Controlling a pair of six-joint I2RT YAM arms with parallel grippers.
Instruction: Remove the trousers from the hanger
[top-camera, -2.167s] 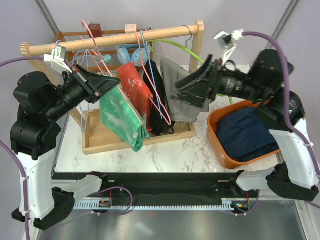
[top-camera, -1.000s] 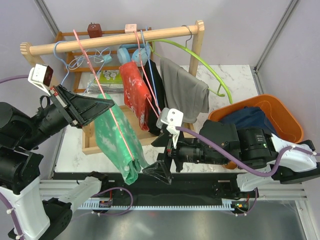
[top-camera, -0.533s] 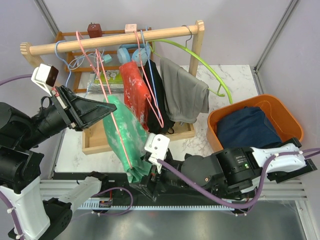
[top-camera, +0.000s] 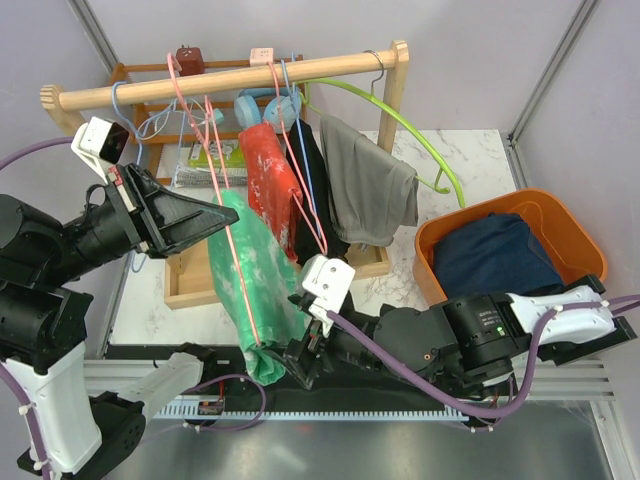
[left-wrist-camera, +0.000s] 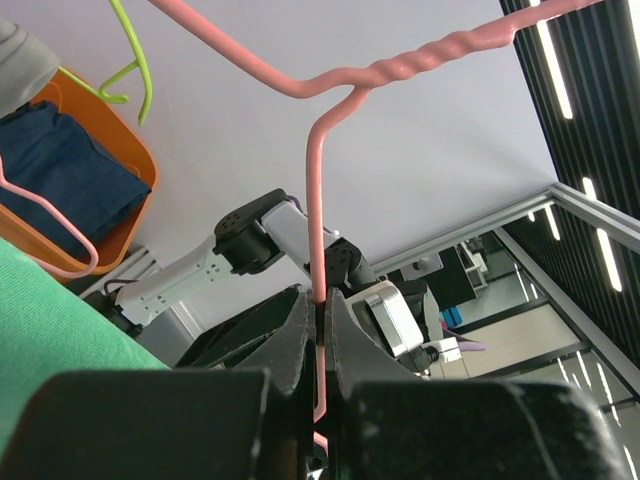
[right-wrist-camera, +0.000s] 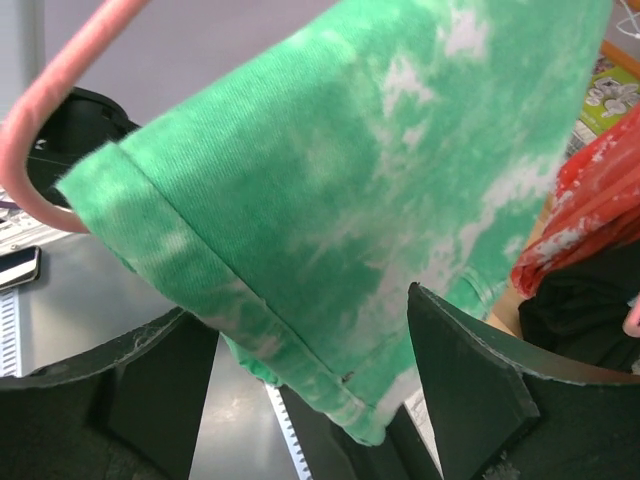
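Note:
The mint-green trousers (top-camera: 262, 290) hang folded over a pink hanger (top-camera: 228, 250), in front of the rack. My left gripper (top-camera: 226, 222) is shut on the hanger's wire (left-wrist-camera: 318, 200), its jaws pinching it in the left wrist view (left-wrist-camera: 320, 312). My right gripper (top-camera: 292, 362) is open at the trousers' lower end. In the right wrist view the green hem (right-wrist-camera: 330, 220) lies between its spread fingers (right-wrist-camera: 470, 380) without being pinched. The navy trousers (top-camera: 495, 258) lie folded in the orange basket (top-camera: 578, 238).
A wooden rail (top-camera: 300, 70) carries a red garment (top-camera: 270, 180), a black one, a grey garment (top-camera: 365, 185) and a lime-green hanger (top-camera: 405, 120). The rack's wooden base tray (top-camera: 195, 285) stands below. The basket is at the right.
My left gripper has pulled the pink hanger with the green trousers forward. My right arm has swung from the basket down to the front, and its open jaws are now around the hem.

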